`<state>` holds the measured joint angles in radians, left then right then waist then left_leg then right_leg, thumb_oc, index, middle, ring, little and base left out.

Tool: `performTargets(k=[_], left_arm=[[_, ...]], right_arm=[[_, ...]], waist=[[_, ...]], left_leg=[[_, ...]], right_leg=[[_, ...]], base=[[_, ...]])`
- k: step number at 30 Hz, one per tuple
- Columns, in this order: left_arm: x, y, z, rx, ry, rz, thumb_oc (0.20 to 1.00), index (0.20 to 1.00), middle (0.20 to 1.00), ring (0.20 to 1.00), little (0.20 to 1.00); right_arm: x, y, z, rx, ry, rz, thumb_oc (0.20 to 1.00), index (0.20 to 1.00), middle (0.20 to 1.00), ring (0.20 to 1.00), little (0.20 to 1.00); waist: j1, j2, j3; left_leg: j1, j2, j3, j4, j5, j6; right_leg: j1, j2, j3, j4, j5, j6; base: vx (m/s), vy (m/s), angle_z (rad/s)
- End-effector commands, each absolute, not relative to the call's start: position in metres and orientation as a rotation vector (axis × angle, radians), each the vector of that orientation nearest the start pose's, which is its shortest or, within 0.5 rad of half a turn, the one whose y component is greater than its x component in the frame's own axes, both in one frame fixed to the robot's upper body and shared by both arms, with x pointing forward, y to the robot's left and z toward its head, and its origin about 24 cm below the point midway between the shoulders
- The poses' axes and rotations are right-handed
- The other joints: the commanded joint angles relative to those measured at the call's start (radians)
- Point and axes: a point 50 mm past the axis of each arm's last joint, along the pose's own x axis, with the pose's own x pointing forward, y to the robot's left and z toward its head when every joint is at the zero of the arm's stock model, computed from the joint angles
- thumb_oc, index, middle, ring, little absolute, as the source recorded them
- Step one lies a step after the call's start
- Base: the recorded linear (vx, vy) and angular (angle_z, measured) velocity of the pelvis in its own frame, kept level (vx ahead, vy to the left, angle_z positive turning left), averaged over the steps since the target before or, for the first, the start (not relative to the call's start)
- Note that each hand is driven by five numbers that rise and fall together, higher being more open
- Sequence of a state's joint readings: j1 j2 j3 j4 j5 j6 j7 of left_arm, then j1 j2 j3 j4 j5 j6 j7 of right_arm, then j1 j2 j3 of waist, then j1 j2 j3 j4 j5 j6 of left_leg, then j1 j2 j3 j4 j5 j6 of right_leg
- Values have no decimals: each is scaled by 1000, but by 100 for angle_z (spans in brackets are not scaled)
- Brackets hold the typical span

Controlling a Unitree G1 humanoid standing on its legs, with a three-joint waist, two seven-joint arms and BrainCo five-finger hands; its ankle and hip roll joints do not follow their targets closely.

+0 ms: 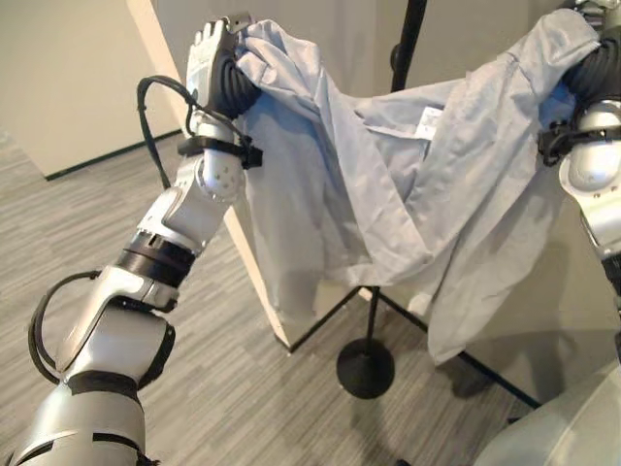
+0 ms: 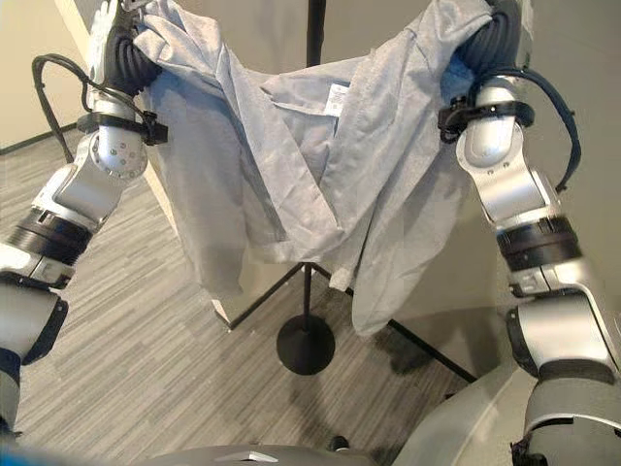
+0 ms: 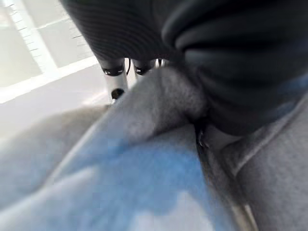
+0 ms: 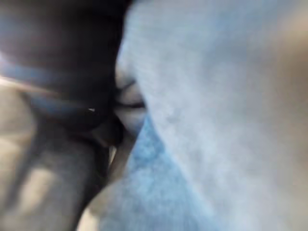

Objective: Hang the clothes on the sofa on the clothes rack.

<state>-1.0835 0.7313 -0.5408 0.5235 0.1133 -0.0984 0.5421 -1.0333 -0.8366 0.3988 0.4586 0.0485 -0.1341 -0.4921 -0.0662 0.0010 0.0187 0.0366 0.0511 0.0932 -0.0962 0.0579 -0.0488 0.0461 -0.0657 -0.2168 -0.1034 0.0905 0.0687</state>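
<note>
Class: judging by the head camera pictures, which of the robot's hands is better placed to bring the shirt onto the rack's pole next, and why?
Probably neither: the black pole rises behind the light grey shirt about midway between the right hand and the left hand. Both are raised at the shirt's upper corners.

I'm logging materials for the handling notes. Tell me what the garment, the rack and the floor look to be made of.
Garment: thin, soft woven cloth, likely cotton or a blend; matte pale blue-grey, it drapes in loose folds between the left hand and the right hand.
Clothes rack: probably metal, with a slim black pole and a smooth round base.
Floor: grey, striped, matte; carpet tile or vinyl, I can't tell which.
</note>
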Motion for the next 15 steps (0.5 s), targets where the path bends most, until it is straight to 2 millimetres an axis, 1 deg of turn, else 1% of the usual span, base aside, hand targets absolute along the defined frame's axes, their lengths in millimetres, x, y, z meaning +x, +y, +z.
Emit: performTargets(k=[1, 2, 3, 4, 6, 7, 9, 10, 11, 12, 15], left_arm=[[383, 189, 329, 921, -785, 393, 200, 200, 200, 200, 200], [387, 189, 329, 948, -761, 395, 200, 200, 200, 200, 200], [395, 189, 336, 971, -720, 411, 200, 200, 200, 200, 200], [395, 189, 336, 970, -720, 411, 200, 200, 200, 200, 200], [401, 190, 342, 1012, -681, 423, 200, 200, 200, 200, 200], [403, 192, 348, 1060, -664, 439, 200, 200, 200, 200, 200], [405, 194, 348, 1115, -638, 443, 200, 200, 200, 200, 200], [405, 194, 349, 1114, -639, 444, 200, 200, 200, 200, 200], [406, 193, 350, 1138, -632, 448, 200, 200, 200, 200, 200], [407, 191, 350, 1149, -628, 443, 200, 200, 200, 200, 200], [407, 191, 351, 1145, -623, 446, 200, 200, 200, 200, 200]], right_arm=[[367, -232, 343, -800, -742, -424, 200, 200, 200, 200, 200], [373, -233, 343, -835, -702, -424, 200, 200, 200, 200, 200], [383, -225, 357, -889, -665, -420, 200, 200, 200, 200, 200], [383, -225, 357, -890, -666, -420, 200, 200, 200, 200, 200], [390, -222, 368, -918, -623, -427, 200, 200, 200, 200, 200], [394, -214, 374, -953, -604, -419, 200, 200, 200, 200, 200], [398, -218, 374, -1015, -557, -440, 200, 200, 200, 200, 200], [397, -218, 375, -1015, -558, -440, 200, 200, 200, 200, 200], [400, -223, 371, -1041, -512, -460, 200, 200, 200, 200, 200], [402, -225, 368, -1066, -481, -464, 200, 200, 200, 200, 200], [402, -226, 367, -1092, -460, -471, 200, 200, 200, 200, 200]], waist=[[47, -13, -52], [49, -14, -54], [48, -13, -48], [48, -13, -47], [46, -12, -42], [45, -10, -39], [43, -10, -36], [43, -9, -36], [43, -9, -39], [43, -9, -41], [43, -9, -41]], left_leg=[[56, 2, -10, 9, -103, -70], [55, 2, -9, 9, -101, -71], [47, 3, -7, 9, -94, -75], [48, 3, -8, 9, -94, -75], [38, 2, -7, 9, -86, -78], [23, 2, -6, 9, -79, -80], [6, 1, -7, 9, -71, -81], [5, 1, -8, 9, -70, -81], [-1, -2, -9, 9, -67, -82], [-3, -4, -10, 9, -66, -82], [-5, -4, -10, 9, -64, -83]], right_leg=[[26, -50, 18, 16, -64, 173], [25, -50, 16, 16, -62, 173], [17, -50, 13, 16, -57, 176], [17, -49, 13, 16, -57, 176], [5, -48, 13, 16, -51, 178], [-10, -48, 10, 16, -43, 180], [-24, -48, 8, 16, -36, 182], [-25, -48, 8, 16, -36, 182], [-30, -48, 5, 16, -33, 182], [-32, -47, 4, 16, -32, 182], [-34, -47, 4, 16, -31, 183]], base=[[-42, -9, 0], [-68, -9, 0], [-58, -6, 1], [-77, -6, 2], [-81, -4, 6], [-106, -3, 7], [-84, -7, 3], [-40, -7, 3], [-15, -2, 5], [-15, -2, 7], [-2, 0, 4]])
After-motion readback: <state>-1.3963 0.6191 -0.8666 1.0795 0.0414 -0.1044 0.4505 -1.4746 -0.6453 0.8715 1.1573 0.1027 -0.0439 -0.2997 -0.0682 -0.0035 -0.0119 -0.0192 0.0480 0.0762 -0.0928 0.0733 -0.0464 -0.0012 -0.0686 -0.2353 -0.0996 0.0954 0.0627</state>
